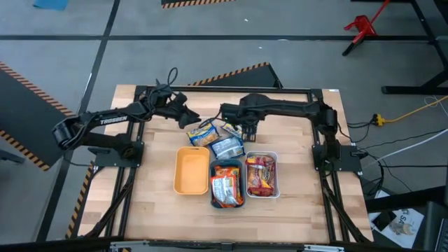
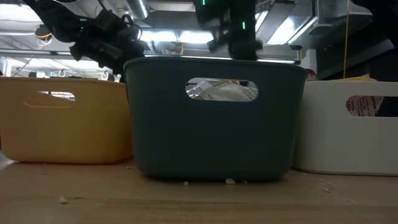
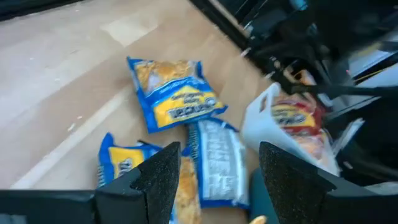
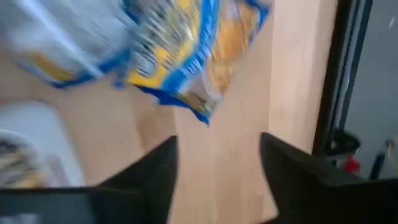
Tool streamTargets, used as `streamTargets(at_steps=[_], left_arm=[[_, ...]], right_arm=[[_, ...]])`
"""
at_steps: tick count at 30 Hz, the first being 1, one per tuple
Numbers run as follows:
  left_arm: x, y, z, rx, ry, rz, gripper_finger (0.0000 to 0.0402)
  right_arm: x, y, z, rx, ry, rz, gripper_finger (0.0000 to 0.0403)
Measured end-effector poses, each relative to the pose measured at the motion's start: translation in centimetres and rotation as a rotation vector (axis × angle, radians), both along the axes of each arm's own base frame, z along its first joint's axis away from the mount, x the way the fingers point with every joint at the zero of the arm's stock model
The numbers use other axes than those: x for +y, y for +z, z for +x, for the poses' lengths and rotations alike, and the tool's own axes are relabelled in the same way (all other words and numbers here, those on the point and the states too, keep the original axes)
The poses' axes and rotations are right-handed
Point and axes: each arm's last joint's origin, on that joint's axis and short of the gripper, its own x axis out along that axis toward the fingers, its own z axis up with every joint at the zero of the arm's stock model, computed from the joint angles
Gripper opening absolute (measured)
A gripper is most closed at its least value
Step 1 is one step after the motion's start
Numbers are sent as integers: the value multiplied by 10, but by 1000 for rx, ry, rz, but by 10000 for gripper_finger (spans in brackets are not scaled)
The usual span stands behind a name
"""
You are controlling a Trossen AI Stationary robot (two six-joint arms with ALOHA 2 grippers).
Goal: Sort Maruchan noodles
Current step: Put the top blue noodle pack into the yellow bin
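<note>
Three blue-and-yellow Maruchan noodle packets point(image 1: 215, 137) lie loose on the wooden table point(image 1: 147, 203) just behind the row of trays, bunched and partly overlapping, and we read them as the unsorted remainder. From the left wrist view we can tell them apart: one packet point(image 3: 175, 93) lies flat and alone on the wood, a paler blue-white packet point(image 3: 217, 163) sits beside the white tray's rim, and a third point(image 3: 124, 163) lies nearest that camera. In front of them the teal tray point(image 1: 227, 184) already holds orange-and-silver packets, the white tray point(image 1: 261, 175) holds red-brown ones, and the yellow-orange tray point(image 1: 191, 170) stands bare inside, which suggests to us that colours are being grouped by tray and that the blue packets are meant for that one. The right gripper point(image 1: 246, 130) hangs well above the table at the right side of the pile; its fingers point(image 4: 155, 177) stand apart with only bare wood between them, gripping nothing, placed as if to descend on a packet. The left gripper point(image 1: 183, 110) waits near the pile's far-left side, its fingers point(image 3: 163, 177) also spread and holding nothing. From table height, the teal tray's handle slot shows a silver packet inside.
</note>
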Motion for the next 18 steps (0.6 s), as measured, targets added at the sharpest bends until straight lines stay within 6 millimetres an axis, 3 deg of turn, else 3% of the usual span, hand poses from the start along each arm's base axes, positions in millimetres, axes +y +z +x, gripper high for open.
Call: streamTargets(at_steps=[4,8,13,18], left_arm=[[-3,-3,2,41,19,42,212],[-5,-3,4,48,19,63,212],[-4,-3,4,53,39,76,212],[-3,-3,4,67,68,113,212]], right_arm=[[-24,-38,-10,0,-59,36,289],[-41,-75,-26,-49,-86,56,338],[-60,-97,-34,-106,-72,91,367],[-79,-110,-34,-170,-39,129,371]])
